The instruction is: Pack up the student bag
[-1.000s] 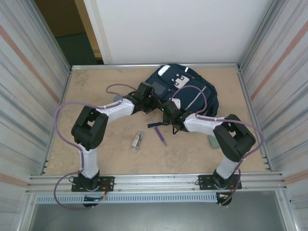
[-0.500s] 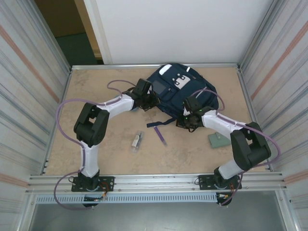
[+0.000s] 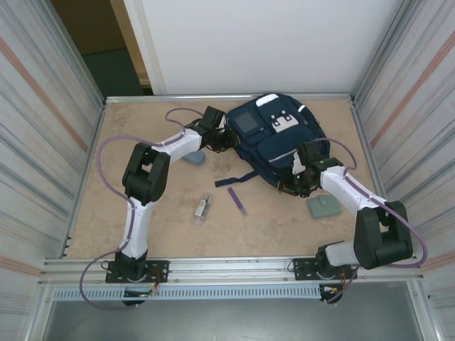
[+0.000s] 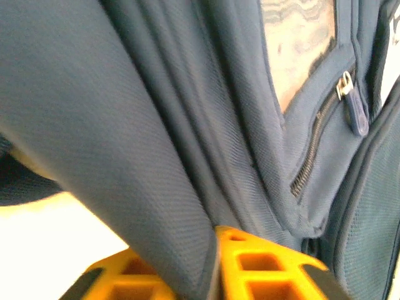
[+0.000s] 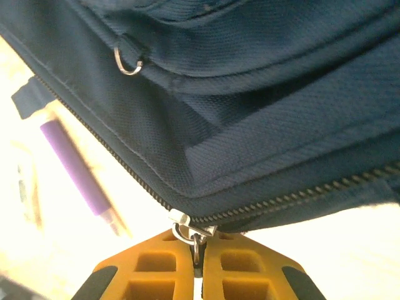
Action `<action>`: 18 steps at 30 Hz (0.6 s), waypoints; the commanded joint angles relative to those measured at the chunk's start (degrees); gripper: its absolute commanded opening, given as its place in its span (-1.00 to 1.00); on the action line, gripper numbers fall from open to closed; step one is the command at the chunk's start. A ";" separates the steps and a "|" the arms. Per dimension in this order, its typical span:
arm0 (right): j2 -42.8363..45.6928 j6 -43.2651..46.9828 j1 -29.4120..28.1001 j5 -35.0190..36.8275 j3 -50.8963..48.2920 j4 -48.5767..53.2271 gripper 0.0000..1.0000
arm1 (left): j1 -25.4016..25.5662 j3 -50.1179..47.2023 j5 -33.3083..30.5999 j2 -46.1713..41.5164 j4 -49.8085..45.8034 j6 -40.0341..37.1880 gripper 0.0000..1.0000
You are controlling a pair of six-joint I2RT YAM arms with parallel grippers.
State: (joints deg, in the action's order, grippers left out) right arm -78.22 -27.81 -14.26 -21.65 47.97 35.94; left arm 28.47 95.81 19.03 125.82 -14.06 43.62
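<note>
The student bag (image 3: 279,136), navy with white patches, lies flat at the back right of the table. My left gripper (image 3: 221,139) is at the bag's left edge. In the left wrist view a fold of the bag's navy fabric (image 4: 156,106) runs down between the orange fingers of this gripper (image 4: 215,242), which is shut on it. My right gripper (image 3: 293,182) is at the bag's near right edge. In the right wrist view this gripper (image 5: 195,242) is shut on the metal zipper pull (image 5: 187,225) at the end of a zip line on the bag (image 5: 262,81).
A purple pen (image 3: 237,200) and a small pale item (image 3: 203,208) lie mid-table, in front of the bag. A grey-green pad (image 3: 324,207) sits beside my right forearm. A light blue object (image 3: 193,157) lies under my left arm. Striped walls close in both sides.
The bag has slid toward the back right. My right gripper has moved right along the bag's near edge with the zipper pull. My left gripper has moved back with the bag's left edge.
</note>
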 commanded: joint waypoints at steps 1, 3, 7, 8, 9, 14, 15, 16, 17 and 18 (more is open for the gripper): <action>0.70 0.45 -0.79 -6.50 0.06 3.07 -1.00 | -2.29 -3.87 -3.10 -5.21 1.43 -1.89 -0.42; 0.01 0.35 -1.65 -8.21 0.68 1.42 -1.00 | -1.11 -9.20 -4.46 -10.71 -0.70 -1.62 -0.22; -1.82 1.80 -2.88 -9.26 3.36 2.27 -1.00 | 3.85 -22.44 -8.85 -20.49 0.03 2.27 0.07; -2.08 2.25 -3.03 -9.89 3.60 2.29 -1.00 | 5.61 -25.02 -10.66 -22.04 1.41 4.49 0.11; -2.27 2.79 -2.95 -11.31 3.63 1.76 -1.00 | 7.55 -27.73 -12.13 -23.29 4.15 6.91 0.18; -4.44 4.26 -2.81 -16.67 3.76 0.18 -1.00 | 14.11 -29.81 -13.60 -20.96 14.85 14.21 0.39; -4.66 4.06 -2.78 -17.17 3.29 -0.49 -1.00 | 14.92 -28.65 -13.70 -19.80 15.62 14.56 0.41; -4.75 3.56 -2.70 -17.49 2.80 -1.73 -1.00 | 15.69 -27.26 -14.29 -18.66 15.71 14.30 0.42; -4.84 2.96 -2.70 -17.74 2.31 -2.61 -1.00 | 16.42 -26.35 -15.32 -17.83 15.71 14.07 0.41; -4.97 2.37 -2.79 -17.76 1.98 -3.40 -1.00 | 17.31 -25.41 -17.18 -16.93 15.84 13.85 0.40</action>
State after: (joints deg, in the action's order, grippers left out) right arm -82.94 -25.93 -16.86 -35.09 49.87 34.96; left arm 45.21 67.61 6.92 106.98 -2.22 55.16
